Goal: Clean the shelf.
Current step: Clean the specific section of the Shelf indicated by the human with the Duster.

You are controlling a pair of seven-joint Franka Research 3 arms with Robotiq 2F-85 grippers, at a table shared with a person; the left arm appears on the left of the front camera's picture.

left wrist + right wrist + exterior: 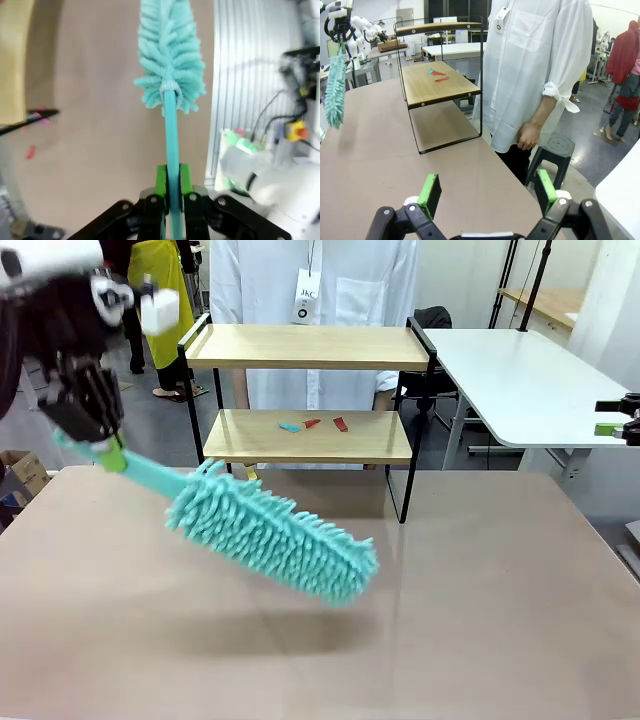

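Note:
The shelf (305,348) stands at the table's far side, a two-tier rack of light wood boards in a black frame. Small red and blue scraps (312,424) lie on its lower board. My left gripper (108,455) is shut on the handle of a teal fluffy duster (275,530), held above the table in front of the shelf, brush end slanting down to the right. In the left wrist view the green pads (161,182) clamp the duster handle (171,125). My right gripper (487,192) is open with nothing between its fingers, off to the shelf's (437,85) right.
A person in a white shirt (310,280) stands behind the shelf, one hand (527,137) hanging at the side. A white table (520,380) sits at the right rear. A black stool (555,150) stands beside the person. The brown tabletop (480,620) lies bare in front.

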